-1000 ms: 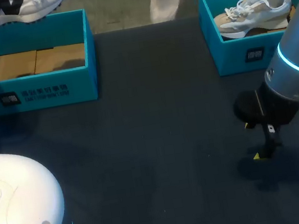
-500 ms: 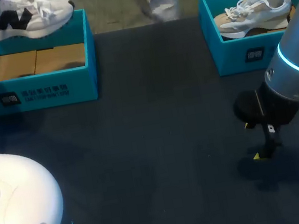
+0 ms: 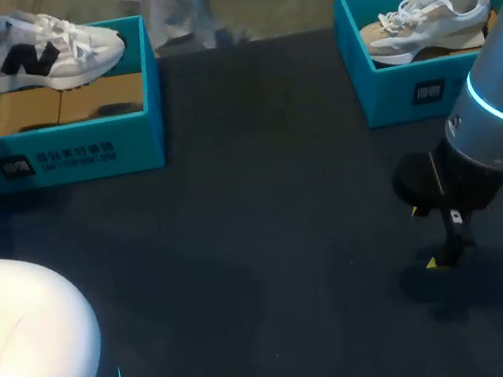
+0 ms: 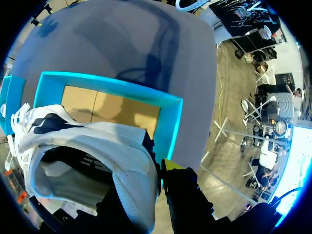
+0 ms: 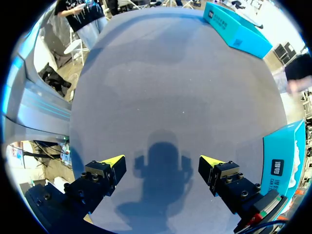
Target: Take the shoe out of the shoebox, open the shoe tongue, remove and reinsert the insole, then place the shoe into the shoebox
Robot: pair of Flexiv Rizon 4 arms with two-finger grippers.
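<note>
Two teal shoeboxes on dark table (image 3: pixel 262 196), at far corners. Left shoebox (image 3: pixel 65 159): brown cardboard floor (image 3: pixel 66 103) bare; white shoe (image 3: pixel 39 57) with dark side logo held over its back rim, toe toward table middle. Left gripper (image 4: pixel 158 178) at shoe's heel; jaws seemingly pinching heel wall, one finger outside, other mostly hidden inside collar. Right shoebox (image 3: pixel 409 92): beige-and-white shoe (image 3: pixel 426 22) lying inside. Right gripper (image 5: pixel 162 161) low over bare table, well apart from both boxes, jaws spread wide, nothing between.
</note>
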